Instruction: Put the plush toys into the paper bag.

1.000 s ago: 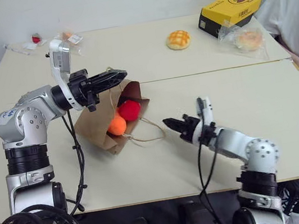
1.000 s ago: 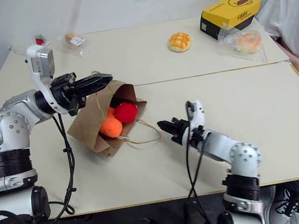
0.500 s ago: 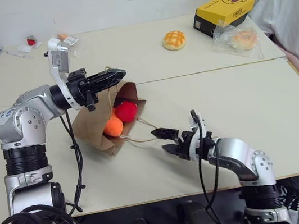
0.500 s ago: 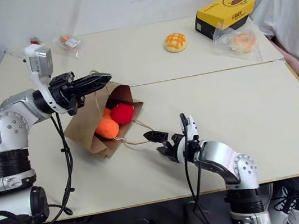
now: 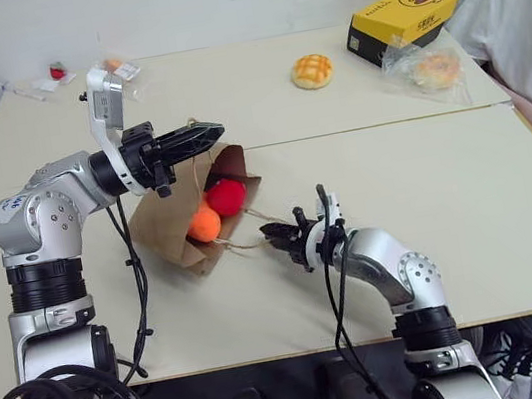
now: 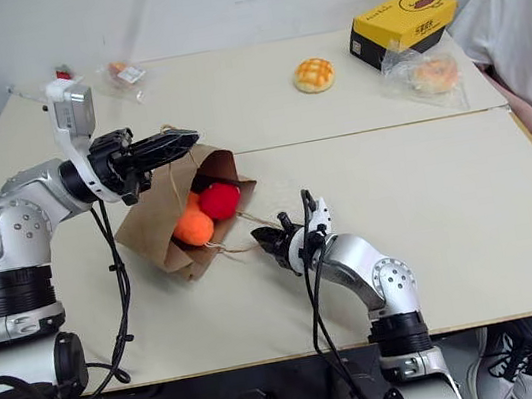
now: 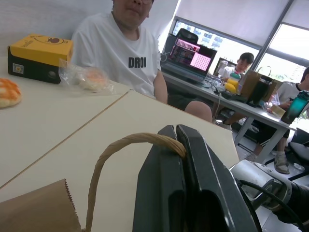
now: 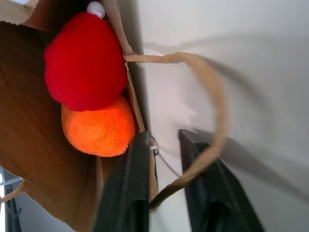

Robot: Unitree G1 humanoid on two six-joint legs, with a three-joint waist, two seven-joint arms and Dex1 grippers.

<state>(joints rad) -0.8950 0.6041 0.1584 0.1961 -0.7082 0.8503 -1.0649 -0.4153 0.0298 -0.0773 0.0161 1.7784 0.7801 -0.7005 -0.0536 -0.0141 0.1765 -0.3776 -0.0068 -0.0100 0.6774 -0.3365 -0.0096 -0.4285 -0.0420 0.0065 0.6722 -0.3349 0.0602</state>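
Your left gripper [image 5: 206, 129] pinches the far handle [image 7: 126, 141]; your right gripper [image 8: 163, 145], jaws nearly together, straddles the near handle [image 8: 210, 92]. The bag [image 5: 171, 223] is light and floppy, so lift by the handles.

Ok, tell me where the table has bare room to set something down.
Free: the near table right of the right claw, and the far stretch between the wrapped snacks and the checkered bun. Crowded: around the paper bag, and the far right corner by the yellow box.
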